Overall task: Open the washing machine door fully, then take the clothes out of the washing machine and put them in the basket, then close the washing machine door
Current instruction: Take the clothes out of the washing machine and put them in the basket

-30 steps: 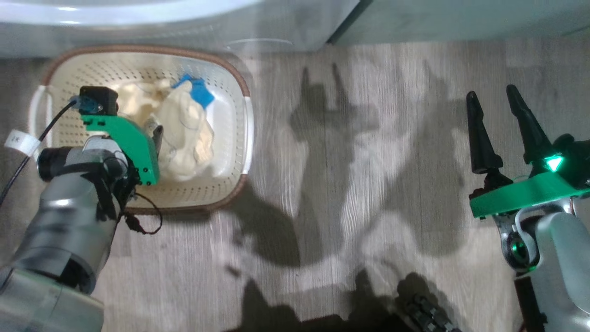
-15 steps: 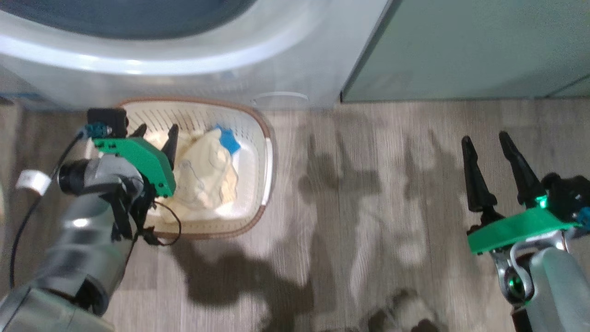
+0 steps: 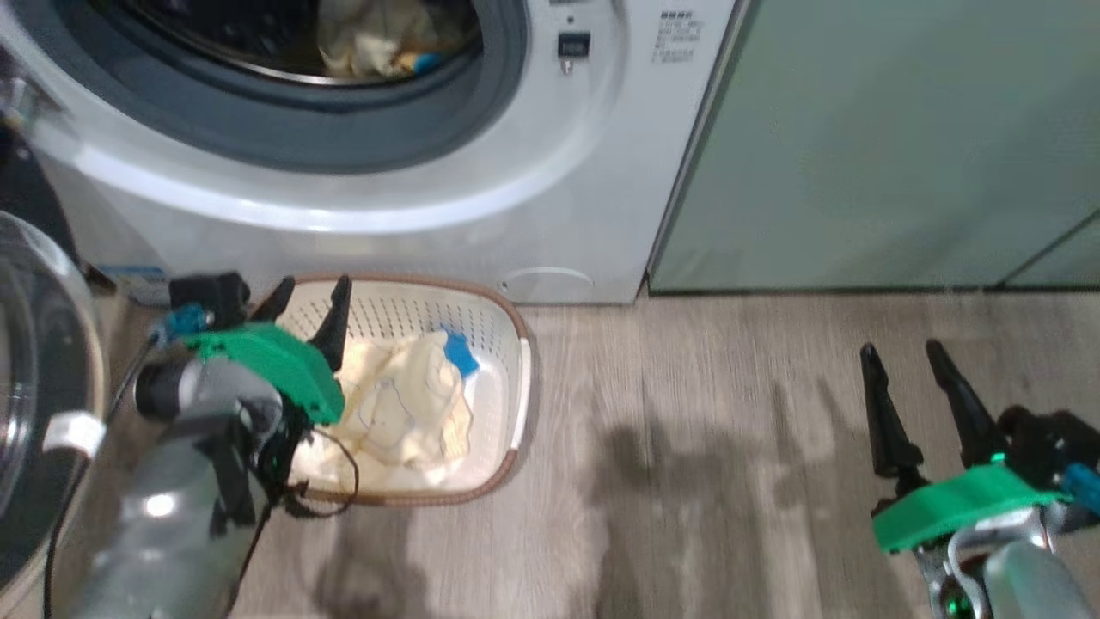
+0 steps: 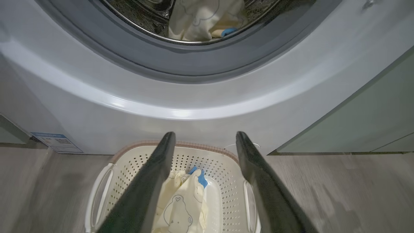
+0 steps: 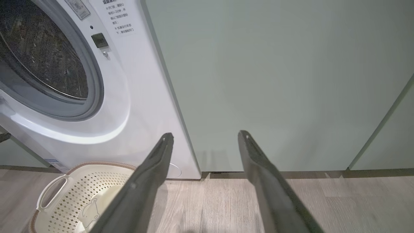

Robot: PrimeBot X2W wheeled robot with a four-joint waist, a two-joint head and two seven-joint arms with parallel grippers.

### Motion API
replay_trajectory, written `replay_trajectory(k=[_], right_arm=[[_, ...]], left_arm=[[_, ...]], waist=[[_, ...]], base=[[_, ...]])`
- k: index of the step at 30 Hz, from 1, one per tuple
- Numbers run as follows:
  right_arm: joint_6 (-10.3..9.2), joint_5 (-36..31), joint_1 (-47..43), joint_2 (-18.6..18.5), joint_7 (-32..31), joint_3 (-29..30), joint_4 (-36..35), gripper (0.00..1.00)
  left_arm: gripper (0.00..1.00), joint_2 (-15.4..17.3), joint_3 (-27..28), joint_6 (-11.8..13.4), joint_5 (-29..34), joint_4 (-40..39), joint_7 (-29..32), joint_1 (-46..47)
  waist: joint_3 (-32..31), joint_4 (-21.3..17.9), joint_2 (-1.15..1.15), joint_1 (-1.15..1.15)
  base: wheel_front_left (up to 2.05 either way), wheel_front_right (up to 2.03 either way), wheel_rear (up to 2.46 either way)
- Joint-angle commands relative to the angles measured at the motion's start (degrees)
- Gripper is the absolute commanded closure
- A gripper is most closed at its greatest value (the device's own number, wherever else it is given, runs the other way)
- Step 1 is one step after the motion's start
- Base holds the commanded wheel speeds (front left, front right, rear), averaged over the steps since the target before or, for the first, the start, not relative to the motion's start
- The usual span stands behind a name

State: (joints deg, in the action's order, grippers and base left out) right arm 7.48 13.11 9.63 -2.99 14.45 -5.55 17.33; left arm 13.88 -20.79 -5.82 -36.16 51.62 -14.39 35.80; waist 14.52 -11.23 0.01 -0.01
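The washing machine [image 3: 550, 198] stands with its drum mouth uncovered, and cream clothes [image 3: 378, 34] lie inside the drum. The washing machine door [image 3: 51, 361] is swung out at the far left, showing its glass bowl. On the floor in front sits the basket [image 3: 520, 361], with more cream clothes [image 3: 404, 404] and a blue patch in it. My left gripper [image 3: 308, 311] hangs open and empty over the basket's back left rim. Its wrist view looks between the fingers [image 4: 145, 187] at the basket [image 4: 226, 174] and the drum's clothes [image 4: 200, 19]. My right gripper [image 3: 901, 357] is open and empty over bare floor at the right.
Pale green cabinets [image 3: 876, 146] stand right of the machine, close ahead of the right gripper [image 5: 206, 135]. Wood floor [image 3: 705, 447] stretches between the basket and the right arm. A blue label [image 4: 56, 142] sits at the machine's lower left corner.
The camera has tilted up, bringing the drum mouth and door into view. My left gripper has lifted off the clothes in the basket to the basket's back rim, still open.
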Motion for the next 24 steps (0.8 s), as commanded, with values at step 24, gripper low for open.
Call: replay_trajectory(k=[24], right_arm=[[0.01,0.1,-7.5,-2.2,0.5,1.7,-3.2,0.0]], left_arm=[[0.0,-2.2,20.0,0.5,12.3,-21.3,-0.6,-22.5]], waist=[[-14.5,1.7,-0.01,0.01]], base=[[0.0,0.0,0.0]])
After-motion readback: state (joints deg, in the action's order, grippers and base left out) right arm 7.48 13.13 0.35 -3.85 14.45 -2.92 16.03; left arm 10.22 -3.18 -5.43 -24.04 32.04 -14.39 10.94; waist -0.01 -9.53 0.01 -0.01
